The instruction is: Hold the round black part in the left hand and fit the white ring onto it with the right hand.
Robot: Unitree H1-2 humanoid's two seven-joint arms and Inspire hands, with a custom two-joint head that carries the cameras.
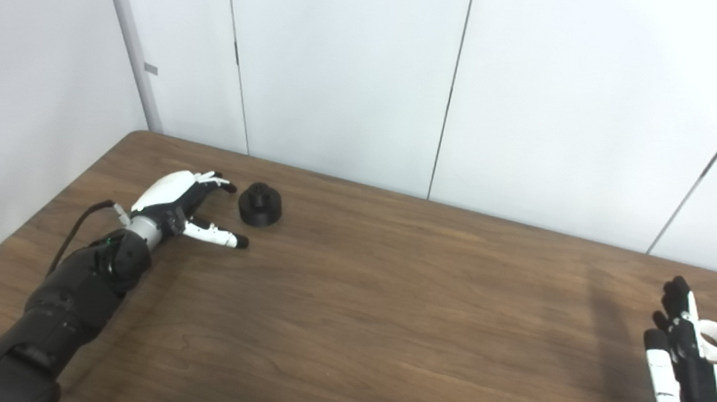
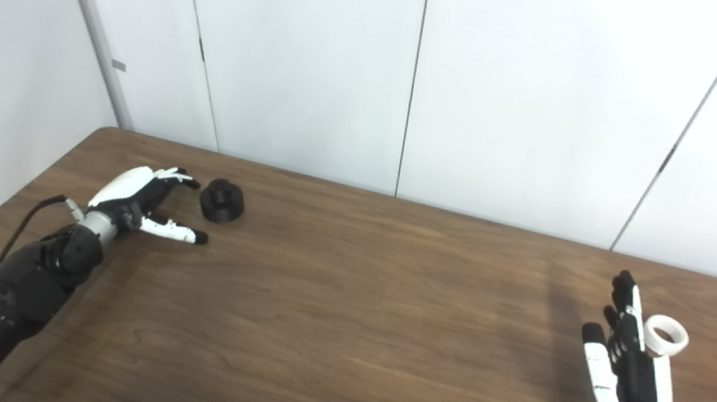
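The round black part [image 1: 260,204] sits on the wooden table [image 1: 387,310] at the far left, a raised hub on top. My left hand [image 1: 188,206] lies open just left of it, fingers spread toward it, not touching. The white ring [image 1: 715,340] lies on the table at the right. My right hand [image 1: 687,369] is open, fingers pointing away, just left of the ring and partly in front of it. I cannot tell whether it touches the ring. The part [image 2: 222,200] and ring [image 2: 665,335] also show in the right eye view.
White wall panels [image 1: 346,66] rise right behind the table's far edge. A black cable [image 1: 72,231] loops from my left wrist. The table's left edge runs close beside my left arm.
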